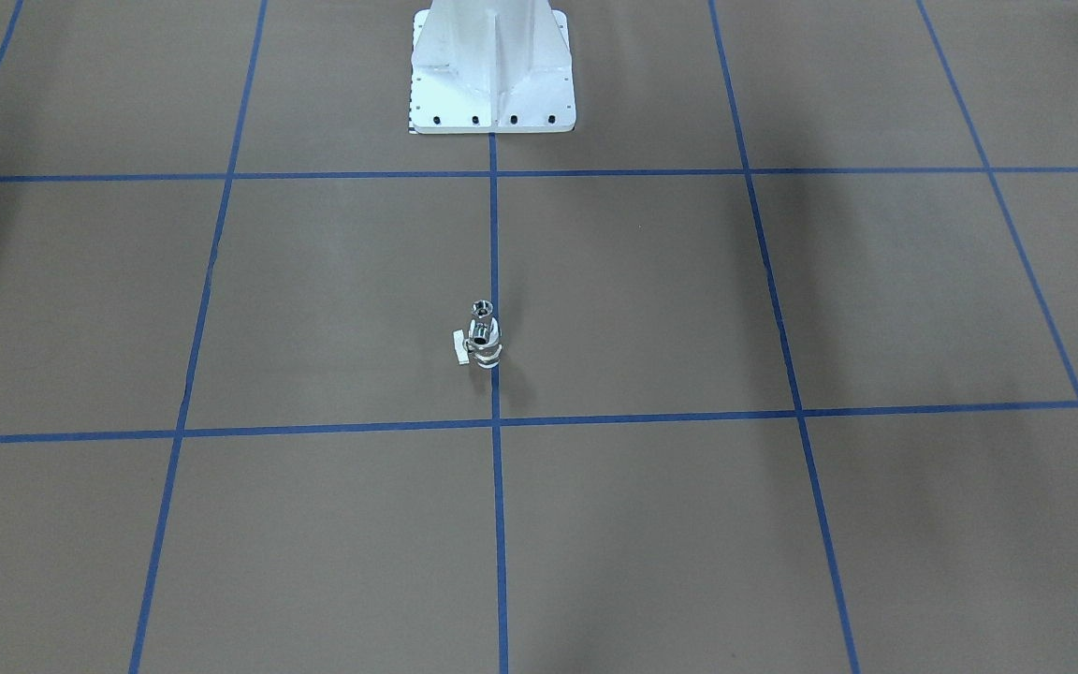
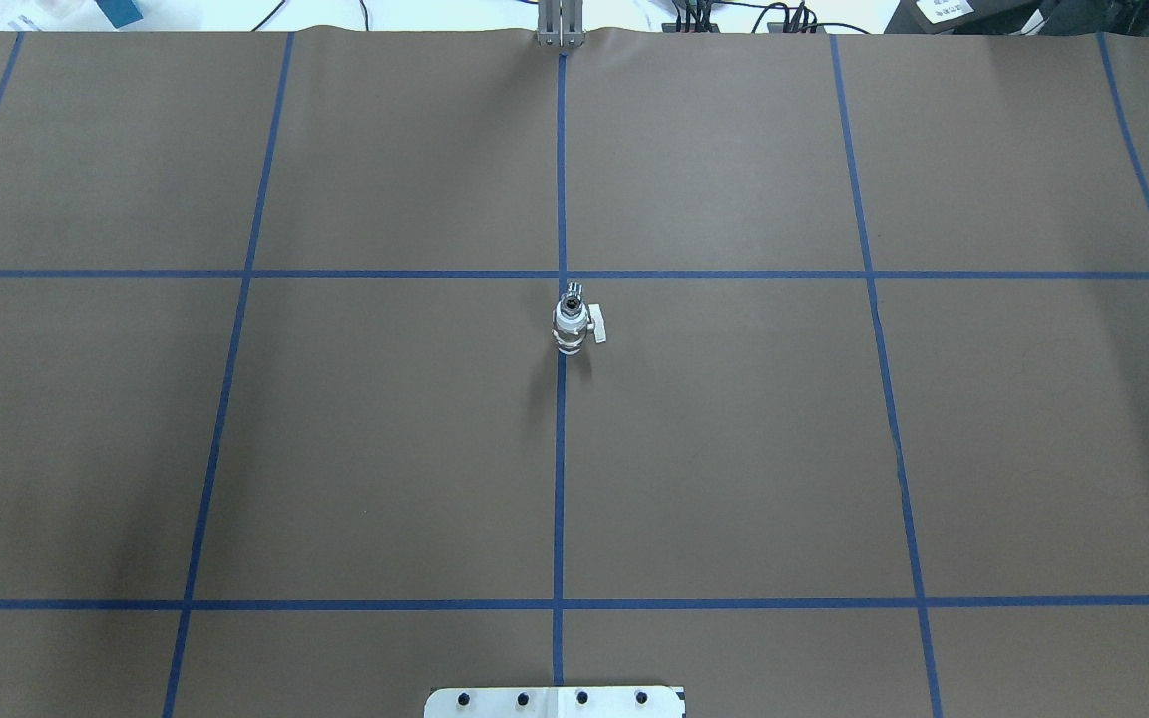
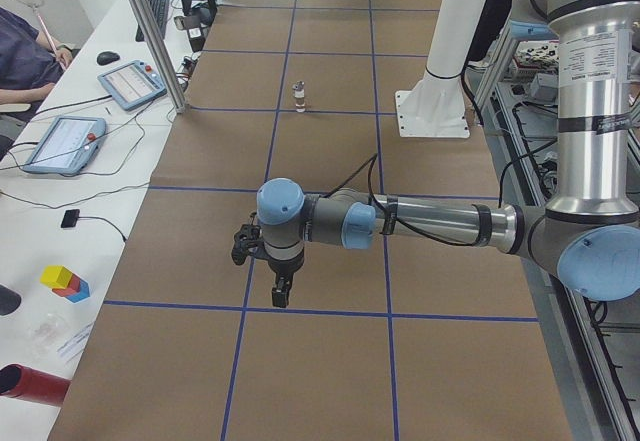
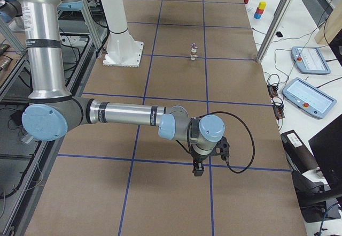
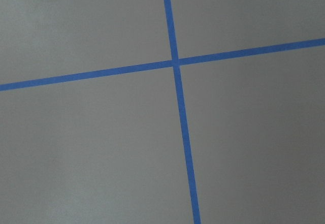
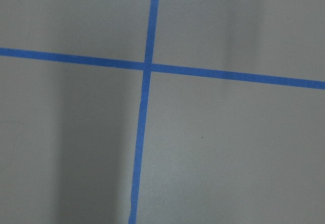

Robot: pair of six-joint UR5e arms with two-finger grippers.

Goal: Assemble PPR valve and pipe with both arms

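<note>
Out in the middle of the tabletop, on the long blue tape line, the PPR valve stands up straight. Its little white handle sticks out to the side. The shiny pipe seems to sit right on top of it, touching. I cannot tell if it is pushed in tight or just resting there. Standing up like this, both parts are easy to reach from either side.

Both arms are well apart from the parts. The left arm hangs low over one end of the tabletop and the right arm over the other end. Each wrist camera sees only brown paper and a tape cross. I cannot tell if either arm's jaws are open or closed, but they hold nothing.

Nothing stands between the arms and the parts. The white pedestal is behind them, and two tablets lie off to the side.
</note>
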